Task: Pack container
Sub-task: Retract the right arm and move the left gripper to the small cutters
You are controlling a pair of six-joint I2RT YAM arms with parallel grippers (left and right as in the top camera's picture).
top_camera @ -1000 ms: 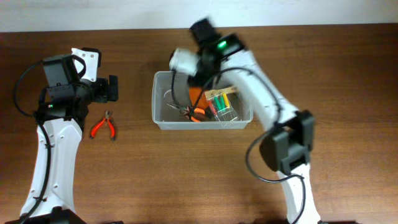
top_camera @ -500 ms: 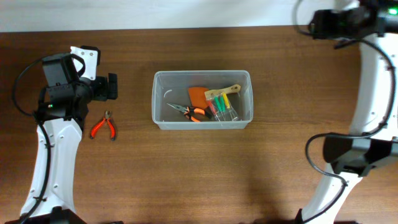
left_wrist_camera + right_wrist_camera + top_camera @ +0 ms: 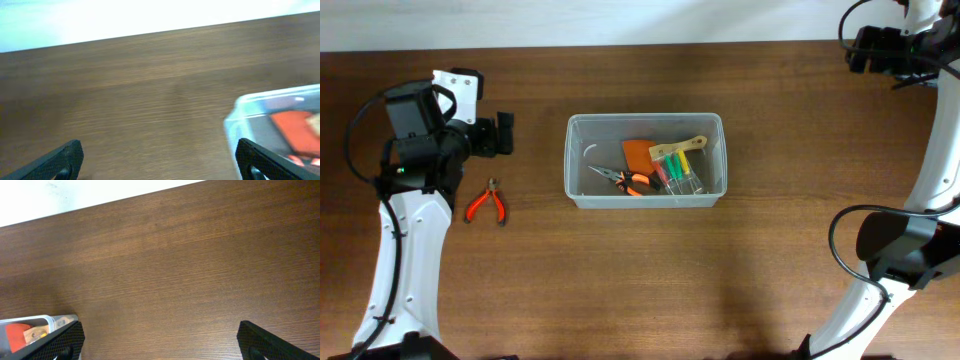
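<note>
While the container [image 3: 645, 118] sits at the middle of the table [image 3: 770, 260], it already holds several things: orange-handled pliers [image 3: 625, 181], a flat orange piece [image 3: 638, 153], a small clear case of coloured bits [image 3: 682, 174] and a tan-handled tool [image 3: 678, 147] lying across them. One item is not yet packed: the red pliers [image 3: 487, 203] lie on the table well to the left of the container, just beside the left arm.

Both arms are away from the container. The right hand [image 3: 160, 339] hangs near the far right corner of the table, its fingers spread wide with nothing between them. The left hand [image 3: 160, 159] is also wide open and empty, and it hovers a little beyond the red pliers, pointing down and toward the far edge of the table.

I judge the task to be near its end, with fetching the red pliers as the step in hand. That falls to the left arm. It needs to draw the hand back over the pliers, lower it with the fingers straddling the handles, and close firmly before carrying them across the rim.
</note>
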